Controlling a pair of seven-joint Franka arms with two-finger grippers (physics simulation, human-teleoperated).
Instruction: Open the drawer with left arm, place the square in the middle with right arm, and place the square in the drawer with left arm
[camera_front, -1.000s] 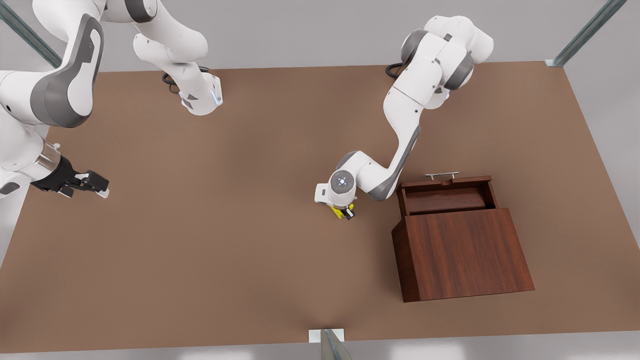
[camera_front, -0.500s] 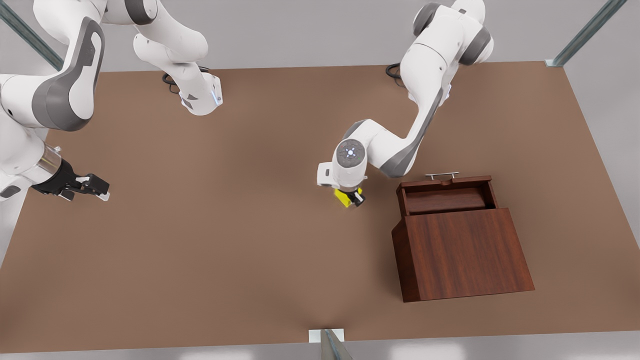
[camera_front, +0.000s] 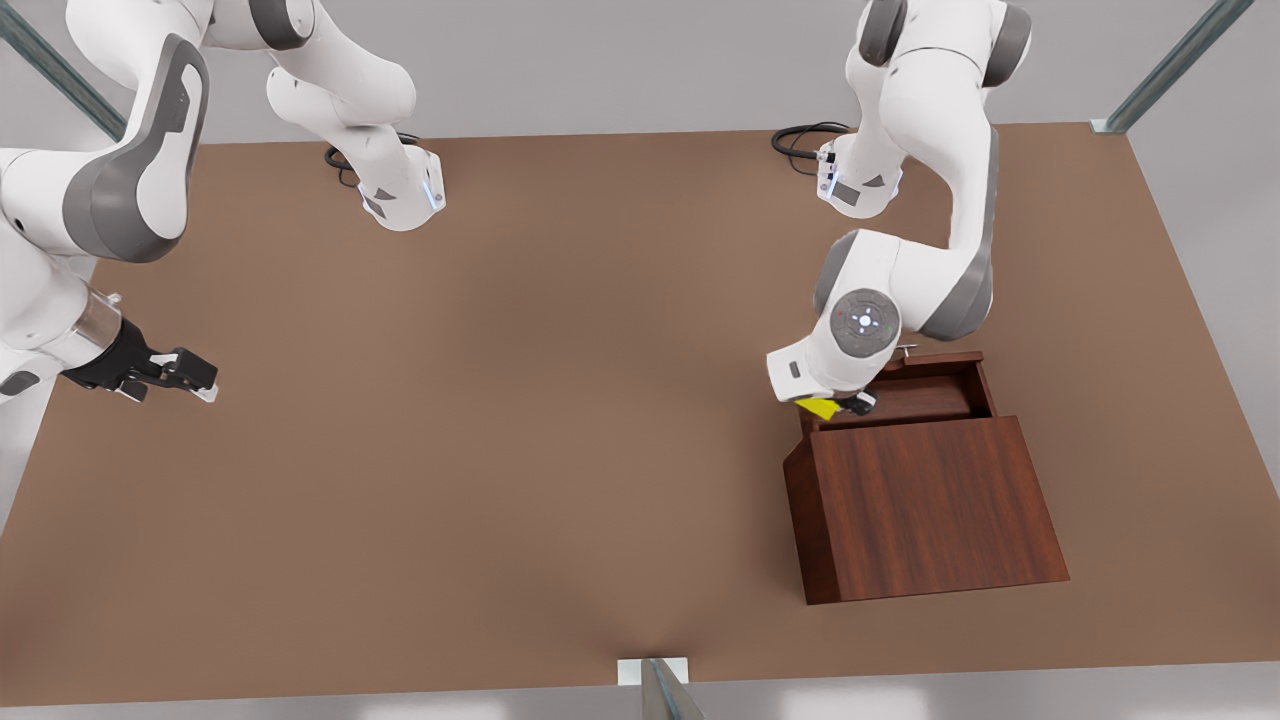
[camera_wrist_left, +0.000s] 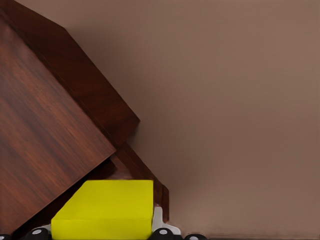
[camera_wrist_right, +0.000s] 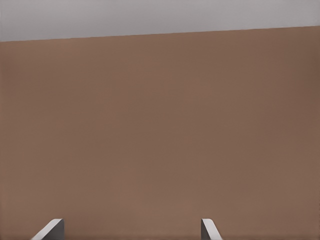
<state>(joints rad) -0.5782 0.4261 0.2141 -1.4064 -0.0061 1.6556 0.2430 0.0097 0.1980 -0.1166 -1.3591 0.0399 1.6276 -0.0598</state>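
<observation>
The left arm's black two-finger gripper (camera_front: 838, 404) is clamping the small bright yellow cube (camera_front: 820, 407) above the near-left corner of the open sliding drawer (camera_front: 905, 398) of the dark reddish-brown wood-grain box (camera_front: 925, 505). Its wrist view is showing the cube (camera_wrist_left: 106, 210) close up over that corner. The right arm's black gripper (camera_front: 185, 378) is waiting over the matte brown tabletop (camera_front: 480, 400) at the front view's left, fingertips (camera_wrist_right: 50, 230) spread and holding nothing.
</observation>
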